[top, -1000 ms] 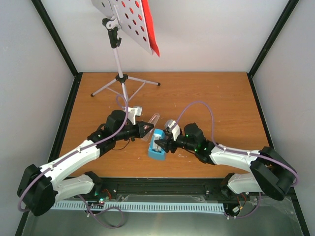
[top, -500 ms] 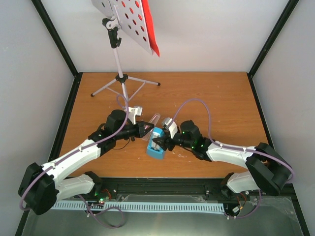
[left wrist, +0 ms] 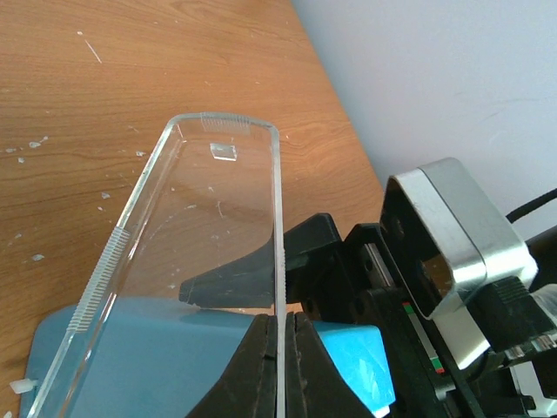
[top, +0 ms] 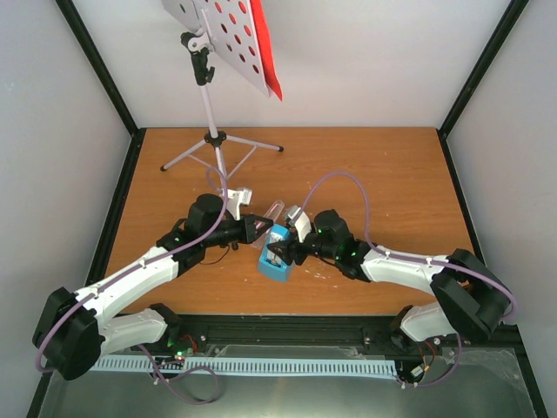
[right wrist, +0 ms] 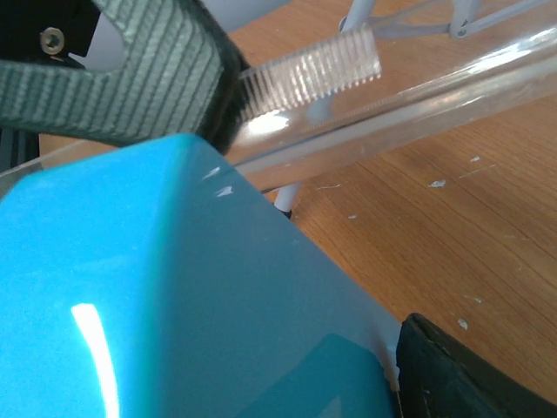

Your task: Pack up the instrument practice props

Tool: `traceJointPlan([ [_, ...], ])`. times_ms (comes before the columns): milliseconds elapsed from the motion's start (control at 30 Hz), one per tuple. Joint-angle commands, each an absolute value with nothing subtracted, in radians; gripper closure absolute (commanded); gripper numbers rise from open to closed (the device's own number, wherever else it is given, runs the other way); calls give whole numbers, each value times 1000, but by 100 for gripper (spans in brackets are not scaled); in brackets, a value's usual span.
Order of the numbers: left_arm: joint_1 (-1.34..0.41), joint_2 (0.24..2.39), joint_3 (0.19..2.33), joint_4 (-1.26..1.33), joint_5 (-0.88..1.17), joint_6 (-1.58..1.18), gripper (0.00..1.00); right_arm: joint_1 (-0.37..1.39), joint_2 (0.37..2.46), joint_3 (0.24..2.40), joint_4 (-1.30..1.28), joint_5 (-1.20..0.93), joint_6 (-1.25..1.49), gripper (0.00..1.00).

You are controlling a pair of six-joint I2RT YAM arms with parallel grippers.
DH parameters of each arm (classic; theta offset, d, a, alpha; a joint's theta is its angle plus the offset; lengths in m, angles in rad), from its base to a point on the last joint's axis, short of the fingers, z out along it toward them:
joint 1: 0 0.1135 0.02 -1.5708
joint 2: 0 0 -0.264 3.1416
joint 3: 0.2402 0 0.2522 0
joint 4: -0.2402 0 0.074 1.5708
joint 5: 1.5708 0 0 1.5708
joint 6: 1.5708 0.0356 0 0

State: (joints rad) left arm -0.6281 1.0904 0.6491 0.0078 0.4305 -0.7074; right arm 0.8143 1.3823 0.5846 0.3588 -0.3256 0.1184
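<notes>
The small blue wedge-shaped metronome [top: 277, 258] is held up off the table near the front middle. My right gripper [top: 282, 252] holds its blue body [right wrist: 157, 296]; one black finger [right wrist: 461, 374] presses its side and the other is hidden. My left gripper [top: 260, 228] is shut on the edge of the metronome's clear plastic cover [left wrist: 200, 218], which is tilted up off the blue body [left wrist: 130, 348]. The white hole-punched music stand [top: 228, 37] stands at the back left on silver tripod legs [top: 222, 150] and carries a red sheet [top: 266, 54]. No green sheet shows.
The wooden table [top: 392, 192] is fenced by black frame posts and white walls. The stand's tripod legs spread across the back left. Both arms meet at the front middle, with purple cables looping above them.
My right gripper has moved a little to the left with the metronome. My left gripper still holds the clear cover in about the same place.
</notes>
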Motion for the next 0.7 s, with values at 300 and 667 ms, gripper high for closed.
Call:
traceJointPlan([
  [300, -635, 1085, 647, 23, 450, -694, 100, 819, 1356, 601, 323, -324, 91, 4],
  [667, -635, 1076, 644, 19, 433, -704, 100, 819, 1228, 534, 301, -349, 53, 0],
])
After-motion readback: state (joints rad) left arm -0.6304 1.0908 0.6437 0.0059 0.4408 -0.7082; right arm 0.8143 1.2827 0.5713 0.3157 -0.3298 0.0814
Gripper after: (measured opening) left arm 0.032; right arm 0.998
